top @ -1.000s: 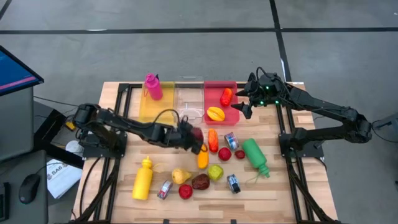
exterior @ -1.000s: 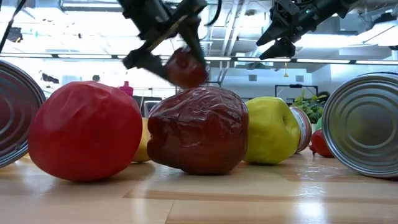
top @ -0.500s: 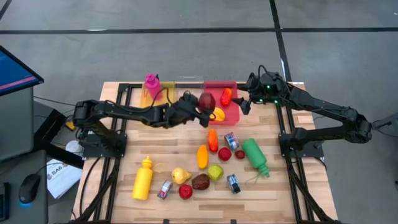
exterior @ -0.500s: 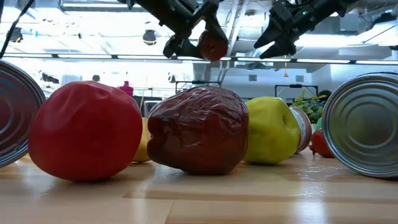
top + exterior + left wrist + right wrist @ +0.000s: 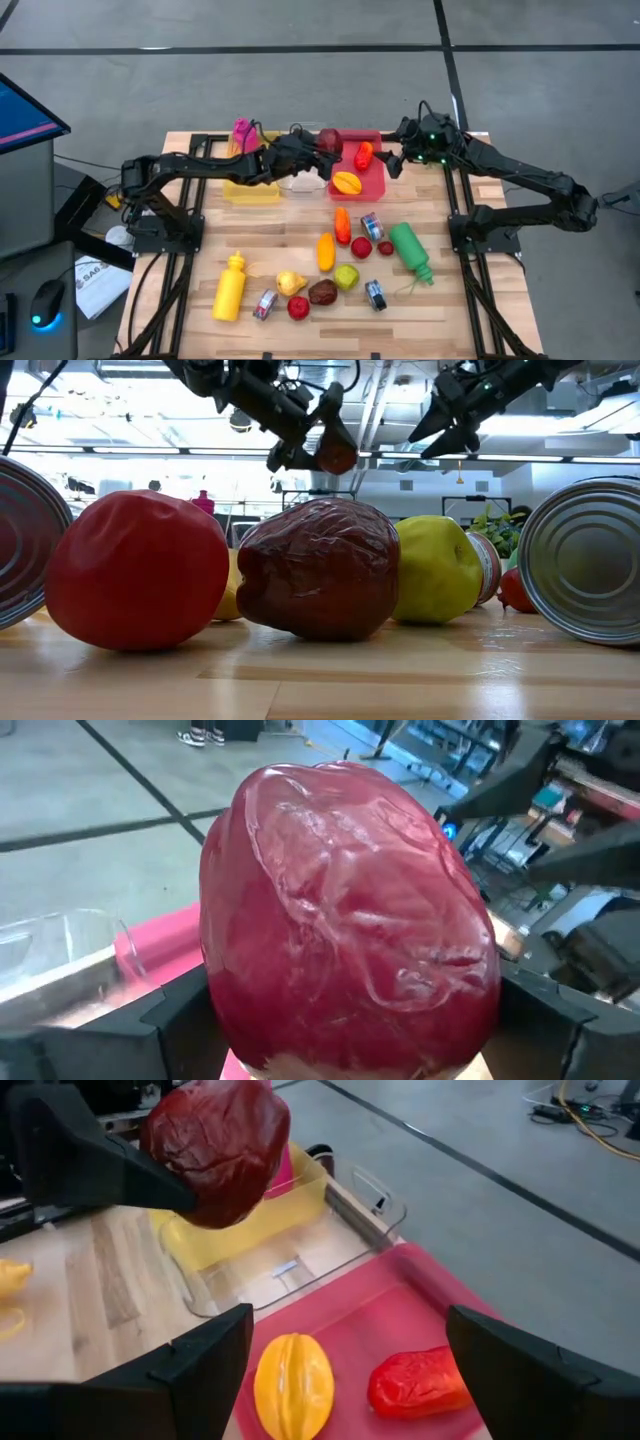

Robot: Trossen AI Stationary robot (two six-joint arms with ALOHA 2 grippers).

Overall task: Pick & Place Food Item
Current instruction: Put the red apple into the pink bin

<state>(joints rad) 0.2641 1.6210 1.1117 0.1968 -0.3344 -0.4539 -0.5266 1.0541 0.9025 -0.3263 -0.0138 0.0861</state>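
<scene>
Left pincer (image 5: 318, 152) of mine clamps wrinkled dark-red plastic fruit (image 5: 330, 139) over pink tray's (image 5: 375, 186) left rim; carry farther inward, lower, then release.

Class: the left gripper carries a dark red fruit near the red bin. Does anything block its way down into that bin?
Nothing visible does. The left gripper holds the dark red fruit at the red bin, whose near corner is bare. The right gripper hovers open at the opposite side.
</scene>
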